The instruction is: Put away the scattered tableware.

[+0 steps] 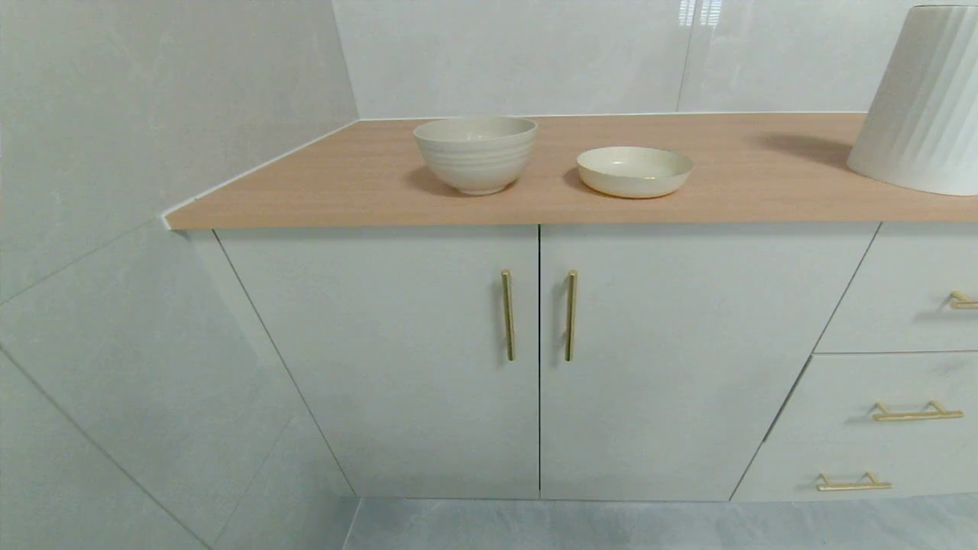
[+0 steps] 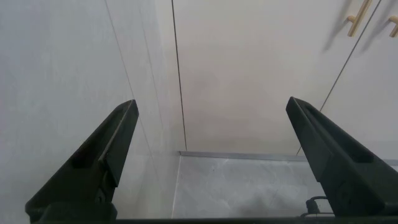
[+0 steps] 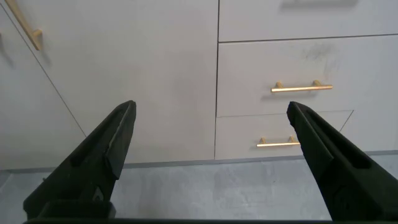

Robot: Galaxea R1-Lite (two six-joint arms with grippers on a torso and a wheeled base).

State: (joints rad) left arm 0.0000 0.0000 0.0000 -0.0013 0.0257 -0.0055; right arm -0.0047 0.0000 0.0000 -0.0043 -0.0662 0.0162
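Observation:
A deep cream ribbed bowl (image 1: 475, 153) stands on the wooden countertop (image 1: 321, 191), left of the middle. To its right rests a shallow cream dish (image 1: 634, 171), a short gap apart from the bowl. Below the counter are two shut white cabinet doors with upright gold handles (image 1: 508, 315) side by side. My left gripper (image 2: 211, 112) is open and held low in front of the cabinet's left end, near the floor. My right gripper (image 3: 211, 115) is open too, low before the drawers, with nothing between its fingers.
A tall white ribbed vessel (image 1: 921, 99) stands at the counter's right end. Drawers with gold bar handles (image 1: 917, 413) lie right of the doors, also seen as drawers (image 3: 301, 88) in the right wrist view. A tiled wall (image 1: 114, 229) closes the left side. Grey floor (image 1: 611, 527) runs below.

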